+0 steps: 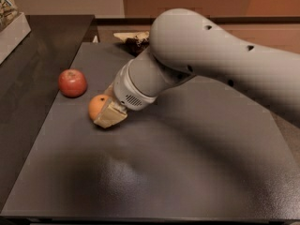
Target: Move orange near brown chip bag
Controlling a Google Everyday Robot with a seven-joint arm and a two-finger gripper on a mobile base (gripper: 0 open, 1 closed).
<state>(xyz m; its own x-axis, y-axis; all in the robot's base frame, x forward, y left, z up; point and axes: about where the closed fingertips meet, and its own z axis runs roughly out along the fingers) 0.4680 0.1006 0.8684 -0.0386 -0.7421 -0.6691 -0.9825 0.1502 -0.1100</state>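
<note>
Gripper [106,106] low over the left part of the grey table [197,163], its tan fingers [111,117] closed on the orange [97,106]. Red apple [72,82] near, to its left. Brown chip bag [133,37] at the far edge, well apart from the orange and largely hidden behind the arm [211,55].

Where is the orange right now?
The orange is left of centre in the camera view, held in the gripper at the left part of the grey table. The red apple sits close by, up and to its left.
</note>
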